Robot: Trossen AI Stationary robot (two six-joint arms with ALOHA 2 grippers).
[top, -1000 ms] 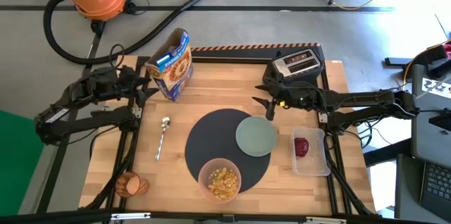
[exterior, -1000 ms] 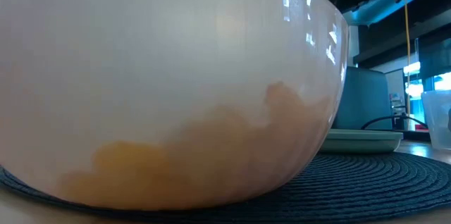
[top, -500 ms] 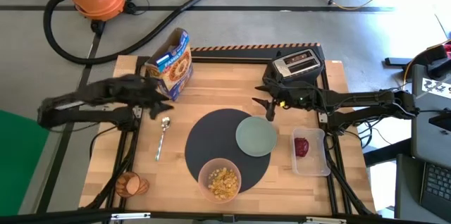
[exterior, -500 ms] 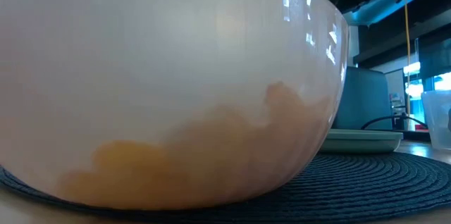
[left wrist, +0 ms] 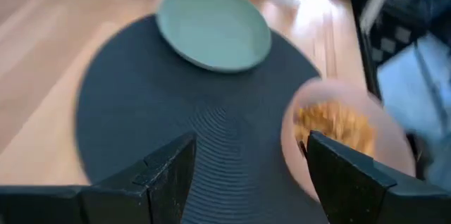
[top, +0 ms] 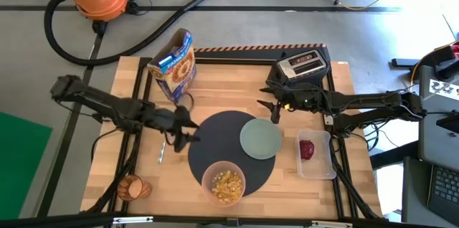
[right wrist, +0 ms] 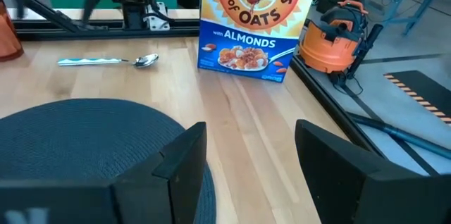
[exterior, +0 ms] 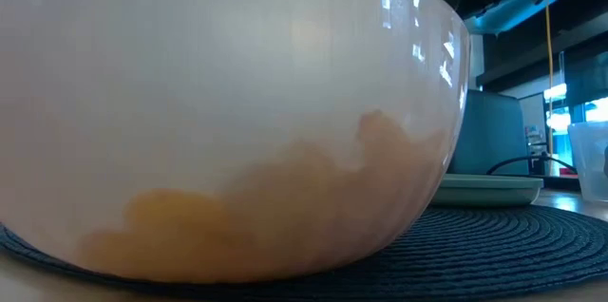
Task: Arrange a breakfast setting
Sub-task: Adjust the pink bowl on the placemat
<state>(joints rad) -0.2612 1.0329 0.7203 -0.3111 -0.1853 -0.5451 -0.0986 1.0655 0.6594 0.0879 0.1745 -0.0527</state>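
The dark-grey mat [top: 222, 142] lies mid-table and bears the pale green plate [top: 260, 139] and the pink bowl [top: 224, 183] of cereal. The metal spoon [top: 161, 155] lies on the wood left of the mat, partly under my left arm. My left gripper [top: 188, 133] hovers open over the mat's left edge [left wrist: 141, 111], with nothing between its fingers. My right gripper [top: 275, 110] waits open just beyond the plate, near the toaster. The red apple [top: 307, 149] sits in a clear tub. The orange cup [top: 133, 187] lies at the near left corner.
A cereal box [top: 174, 65] stands at the far left and a black toaster [top: 305, 63] at the far right. The clear tub [top: 315, 155] sits right of the mat. In the low view the bowl [exterior: 218, 122] fills most of the picture. Bare wood lies between box and mat.
My left gripper has swung from beside the cereal box toward the table's near edge and middle, sinking and tipping downward, and now hangs over the spoon and the mat's left edge. Nothing on the table has moved.
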